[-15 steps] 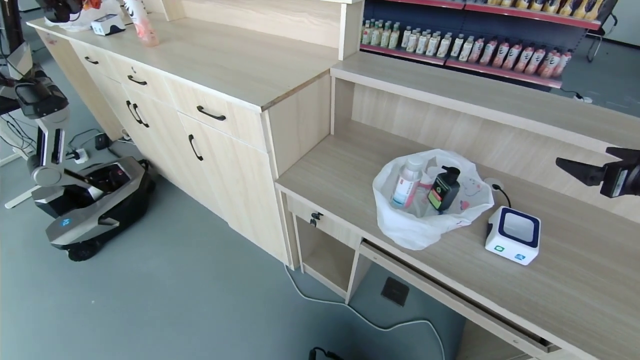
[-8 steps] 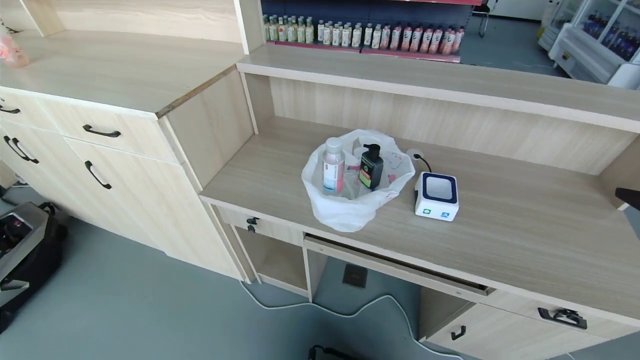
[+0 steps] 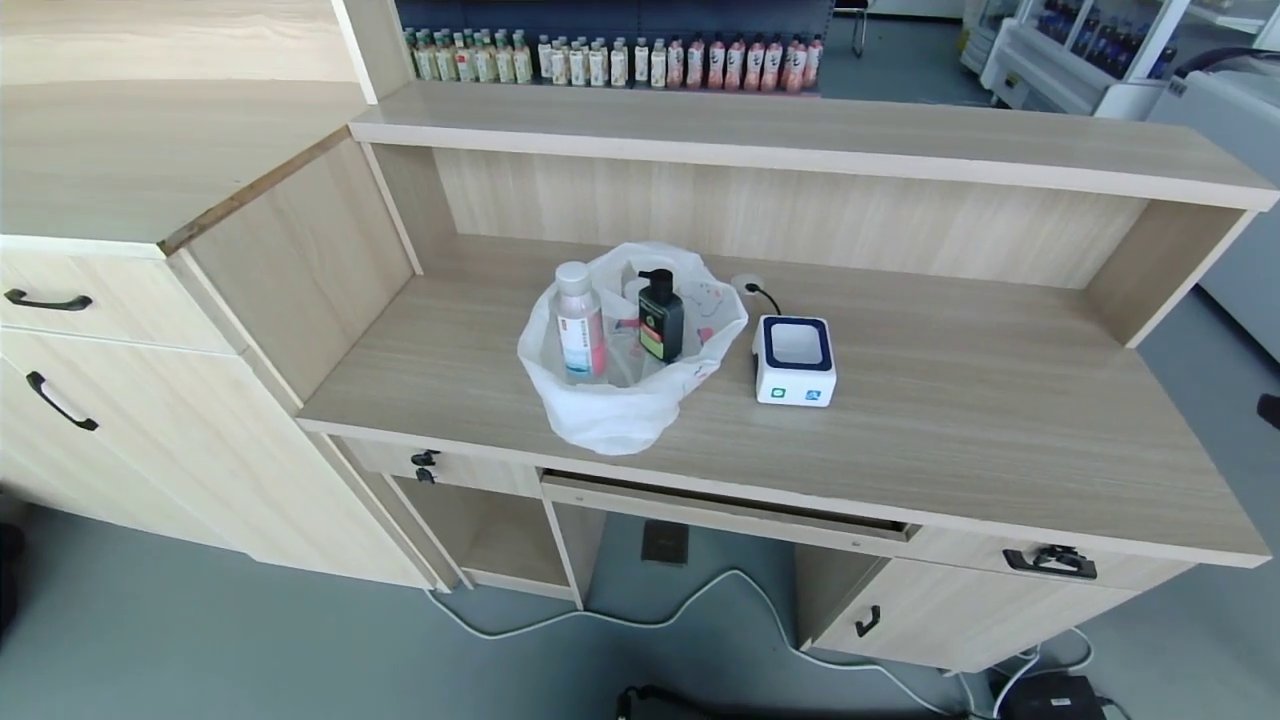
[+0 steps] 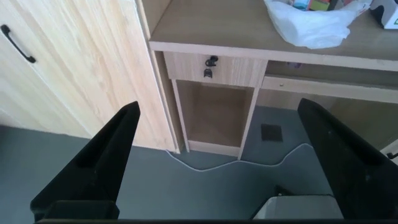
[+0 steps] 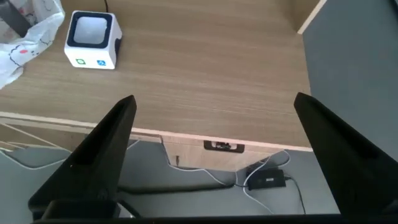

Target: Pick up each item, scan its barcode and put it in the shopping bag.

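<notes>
Camera swing, not a move of the goods: over the last second the head view has panned until the counter (image 3: 1000,400) sits square in the middle. The whole picture shifted together. The shopping bag (image 3: 630,400), the bottles in it and the scanner (image 3: 794,360) keep the same places relative to one another, the scanner just beside the bag on its right and its cable (image 3: 765,295) running back to the wall.

For the task, this reads as a look-over rather than a pick. The items in sight all stand inside the bag, so the bagging seems done or close to it — whether each barcode was read cannot be told.

Count:
- one white shopping bag, mouth open, standing on the counter near its front edge
- two bottles surely in it, both upright: one clear bottle (image 3: 578,325) with a red label and one black pump bottle (image 3: 660,318); a pale shape between them may be a third item, too hidden to tell
- one scanner
- two grippers, both with fingers spread wide and nothing between them: the left gripper (image 4: 217,107) well above the level of the small locked drawer (image 4: 211,65), the right gripper (image 5: 214,98) above the counter's front edge, well apart from the scanner
</notes>
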Robot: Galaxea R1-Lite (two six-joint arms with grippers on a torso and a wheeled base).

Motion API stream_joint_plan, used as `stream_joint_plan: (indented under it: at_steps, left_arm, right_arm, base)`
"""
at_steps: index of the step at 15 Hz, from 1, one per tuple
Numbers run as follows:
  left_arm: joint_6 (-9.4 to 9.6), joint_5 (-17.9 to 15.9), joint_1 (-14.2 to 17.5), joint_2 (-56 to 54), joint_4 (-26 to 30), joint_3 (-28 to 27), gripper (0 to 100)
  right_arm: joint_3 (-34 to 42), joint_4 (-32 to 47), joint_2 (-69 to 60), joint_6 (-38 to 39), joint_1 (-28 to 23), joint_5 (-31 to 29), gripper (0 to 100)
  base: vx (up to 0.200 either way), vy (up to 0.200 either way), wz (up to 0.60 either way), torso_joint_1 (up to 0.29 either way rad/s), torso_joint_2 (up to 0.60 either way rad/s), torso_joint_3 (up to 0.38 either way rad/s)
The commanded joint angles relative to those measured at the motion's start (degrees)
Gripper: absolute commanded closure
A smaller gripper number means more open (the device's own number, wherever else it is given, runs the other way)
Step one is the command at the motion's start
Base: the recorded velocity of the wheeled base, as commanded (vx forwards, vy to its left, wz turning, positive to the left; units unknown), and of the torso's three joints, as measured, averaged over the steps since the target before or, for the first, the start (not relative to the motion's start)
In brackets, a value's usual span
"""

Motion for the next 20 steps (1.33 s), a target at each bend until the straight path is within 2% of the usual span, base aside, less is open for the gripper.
stream_joint_plan:
  at_steps: [1, 3, 7, 12, 16, 17, 20]
  left_arm:
    - [0.01, 0.0, 0.0, -0.02, -0.02, 0.01, 0]
    - [0.01, 0.0, 0.0, -0.02, -0.02, 0.01, 0]
    - [0.01, 0.09, 0.0, -0.02, -0.02, 0.01, 0]
    - [0.01, 0.09, 0.0, -0.02, -0.02, 0.01, 0]
    - [0.01, 0.0, 0.0, -0.02, -0.02, 0.01, 0]
    - [0.01, 0.0, 0.0, -0.02, -0.02, 0.01, 0]
    - [0.01, 0.0, 0.0, -0.02, -0.02, 0.01, 0]
  right_arm:
    - [8.28, -1.16, -8.47, -0.47, 0.25, -1.02, 0]
    - [13.99, -4.76, -12.69, -3.29, 0.25, -1.19, 0]
    - [15.49, -6.08, -16.3, -4.08, 1.39, -1.28, 0]
    - [25.51, -6.08, -22.71, 2.52, 4.29, -1.28, 0]
    - [35.88, -6.08, -35.98, 5.77, 8.77, -1.37, 0]
    - [35.88, -5.29, -38.0, 6.56, 9.39, -1.46, 0]
    - [35.88, 3.68, -45.3, 8.58, 10.53, -1.55, 0]
  base:
    - [0.0, 0.0, 0.0, 0.0, 0.0, 0.0]
    - [0.0, 0.0, 0.0, 0.0, 0.0, 0.0]
    - [0.0, 0.0, -0.45, -0.002, 0.0, 0.005]
    - [0.0, 0.0, 0.0, 0.0, 0.0, 0.0]
    - [0.0, 0.0, 0.0, 0.0, 0.0, 0.0]
    - [0.0, 0.0, 0.0, 0.0, 0.0, 0.0]
    - [0.0, 0.0, 0.0, 0.0, 0.0, 0.0]
